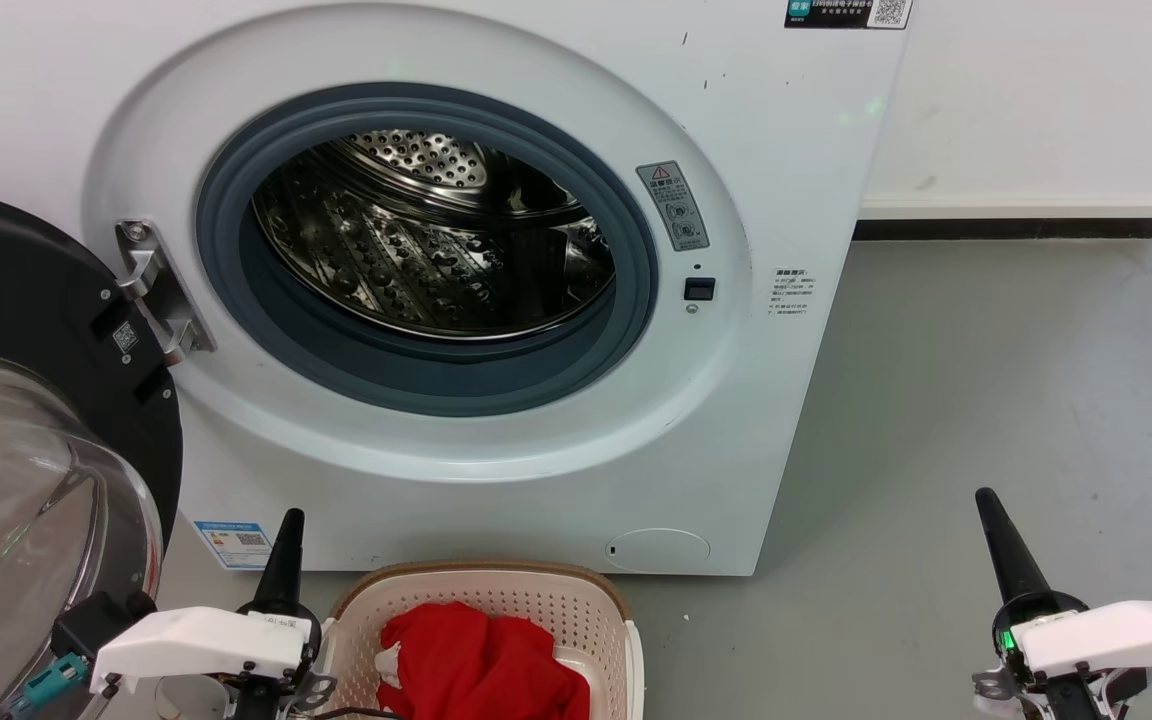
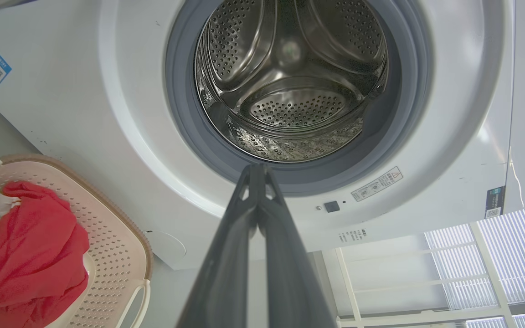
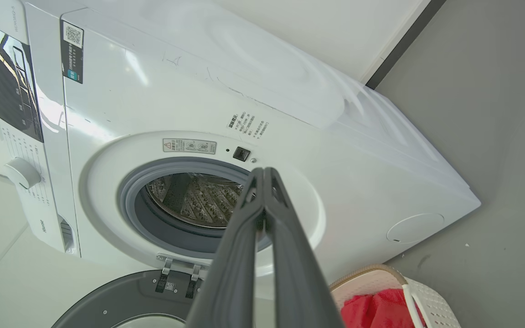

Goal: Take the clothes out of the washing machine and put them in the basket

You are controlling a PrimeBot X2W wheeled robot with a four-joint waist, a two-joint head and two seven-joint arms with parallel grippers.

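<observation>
My left hand (image 1: 288, 535), pressed together, sat just left of the basket (image 1: 576, 582), where the red clothes (image 1: 481, 665) lay bunched, below the open washing machine (image 1: 786, 200). My right hand (image 1: 998, 535), also pressed together, stood well apart, so the left was nearer.

- Cutting the basket (image 1: 481, 585) off at the head view's bottom edge, leaving its near half and bottom unseen.
- Losing the lower part of the clothes (image 1: 481, 665) below that same edge.
- Cropping the door (image 1: 36, 330) at the left and bottom edges of the head view.
- Screening part of the porthole (image 3: 171, 207) of the washing machine (image 3: 153, 114) behind the right gripper (image 3: 263, 171) in the right wrist view.
- Shrinking the print on the warning label (image 1: 673, 207) too small for reading.
</observation>
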